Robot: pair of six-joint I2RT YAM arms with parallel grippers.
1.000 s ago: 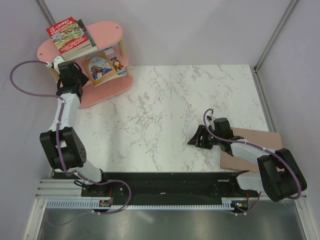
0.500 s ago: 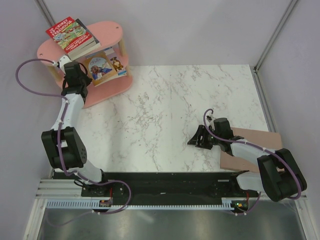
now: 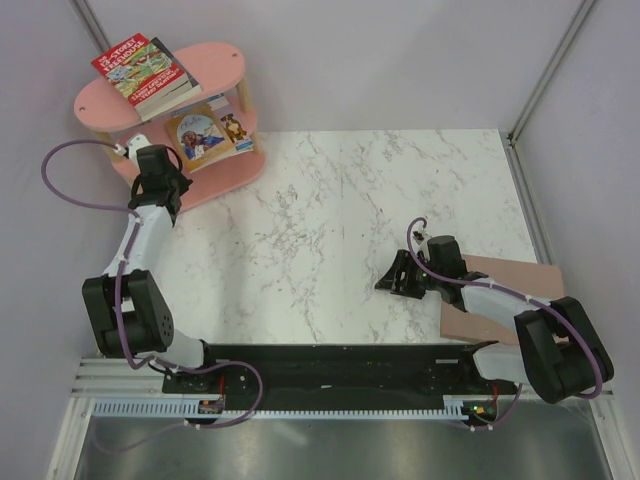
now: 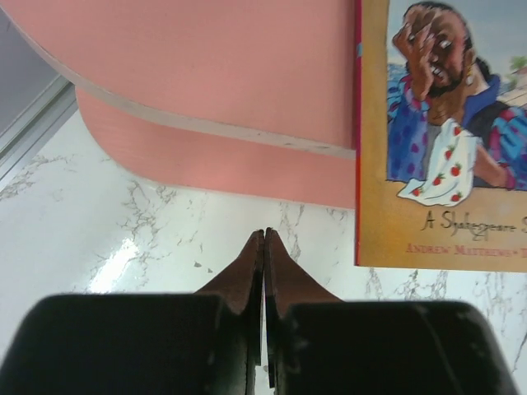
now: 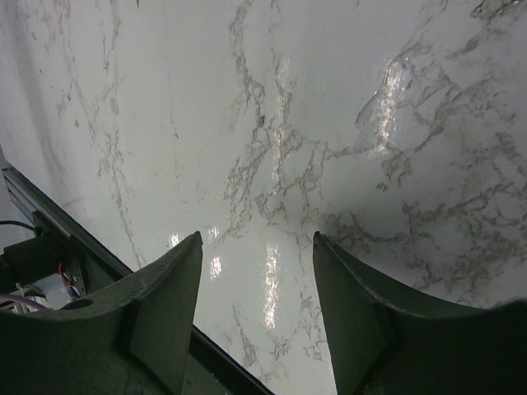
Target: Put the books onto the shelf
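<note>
The pink three-tier shelf (image 3: 215,62) stands at the far left corner of the table. The red treehouse book (image 3: 138,70) lies on its top board over other books. On the middle board lie the orange-tan book (image 3: 197,135) and the puppies book (image 3: 235,128). My left gripper (image 3: 168,180) hovers in front of the shelf's lower boards, shut and empty. In the left wrist view its fingertips (image 4: 264,234) meet over the marble, below the pink boards (image 4: 206,74); the orange-tan book (image 4: 445,164) overhangs at the right. My right gripper (image 3: 392,275) rests open and empty over the table (image 5: 257,243).
A flat brown board (image 3: 505,300) lies under the right arm at the near right. White marble tabletop (image 3: 360,200) stretches between the arms. Grey walls close the back and both sides, and a black rail runs along the near edge.
The left gripper has drawn back from the shelf toward the near side and its jaws have closed on nothing. The right arm has not moved.
</note>
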